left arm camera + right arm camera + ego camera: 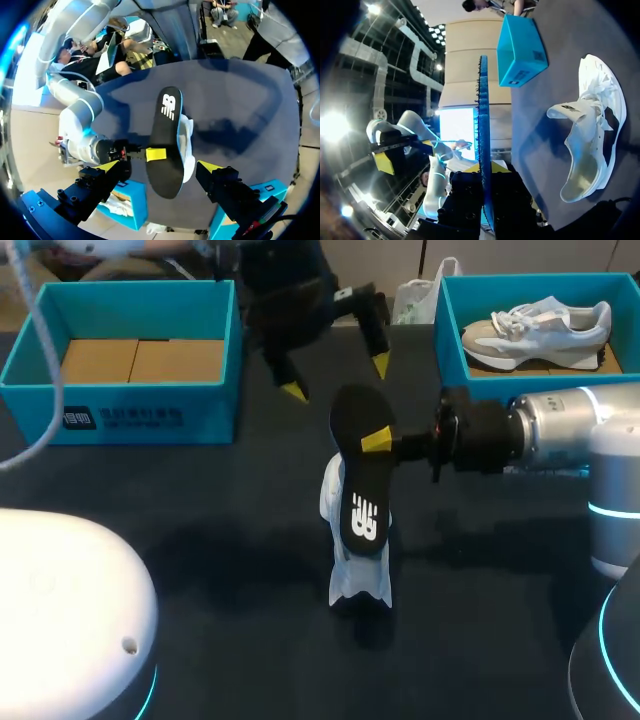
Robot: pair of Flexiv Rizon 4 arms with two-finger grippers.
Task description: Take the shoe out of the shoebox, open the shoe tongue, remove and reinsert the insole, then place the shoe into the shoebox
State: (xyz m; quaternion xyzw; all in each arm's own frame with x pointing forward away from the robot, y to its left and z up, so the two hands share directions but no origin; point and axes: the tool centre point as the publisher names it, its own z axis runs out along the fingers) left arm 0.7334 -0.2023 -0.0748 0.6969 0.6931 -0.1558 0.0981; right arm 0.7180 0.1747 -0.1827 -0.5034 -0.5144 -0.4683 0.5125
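The right arm's fingers [376,440] are clenched on the black foam insole with a white logo [362,490], holding it roughly flat over the white lace-up sports shoe [352,575]. That shoe rests in the middle of the dark worktop [200,560], well apart from both boxes, with its tongue pulled out and its mouth gaping (the right wrist view shows the bare pale footbed inside).

By my reading, the shoe is out, the tongue is open and the insole is removed. Reinserting the insole and returning the shoe to a box are left to do.

The left arm's fingers [293,391] hang released beyond the insole, holding nothing. They are near enough that they may crowd the path down into the shoe. The floppy tongue could also fall back over the opening and catch the insole's tip.

Farther out, the teal cardboard shoebox on the robot's left [150,410] holds only brown card. The matching teal shoebox on its right [450,340] already carries a grey-and-white trainer [540,325].
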